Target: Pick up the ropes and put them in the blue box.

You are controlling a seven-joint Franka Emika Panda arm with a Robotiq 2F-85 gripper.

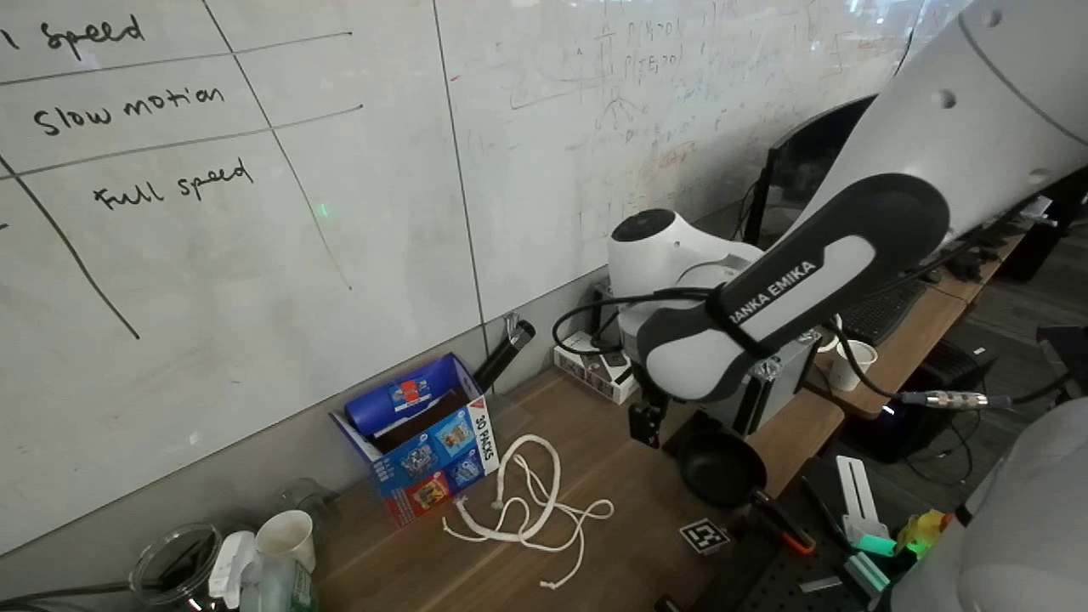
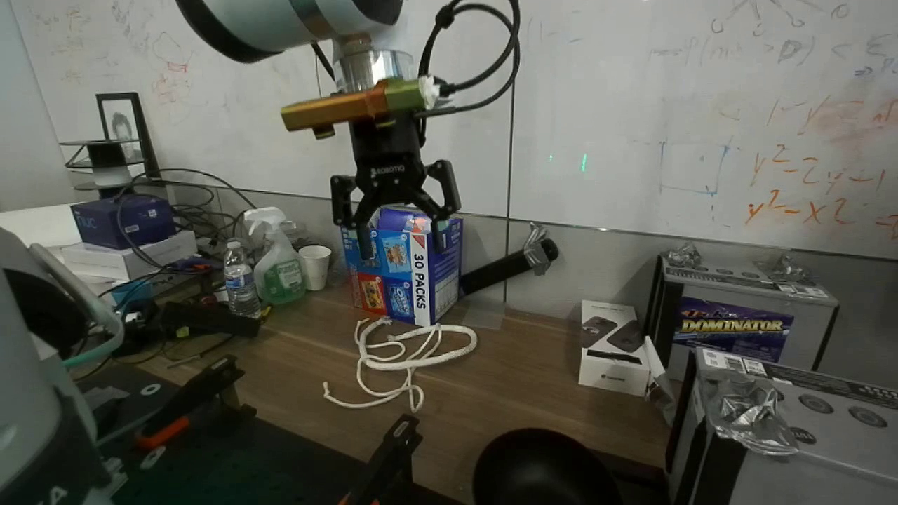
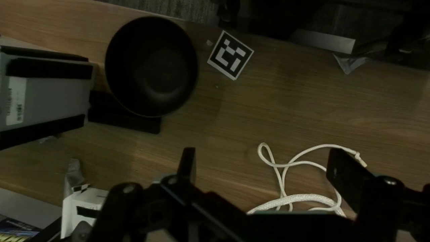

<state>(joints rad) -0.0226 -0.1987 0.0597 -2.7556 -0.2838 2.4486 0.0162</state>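
A whiteboard (image 1: 382, 191) stands behind my surface (image 2: 505, 379), split by a dark seam (image 1: 459, 166) — black writing (image 1: 127, 110) on it reads "Slow motion" and "Full speed", and in an exterior view I find orange equations (image 2: 793, 189) too. A green glint (image 1: 323, 211) marks the board in both exterior views; bright reflections (image 1: 858, 10) catch its top. Below it runs a grey strip of wall (image 2: 596, 270), and a plain pale wall (image 2: 17, 105) meets the board. My surface is brown and wood-grained, with a wooden desk (image 1: 939, 319) just beside its end. The floor (image 1: 994, 323) is dark grey — dim in my wrist view.
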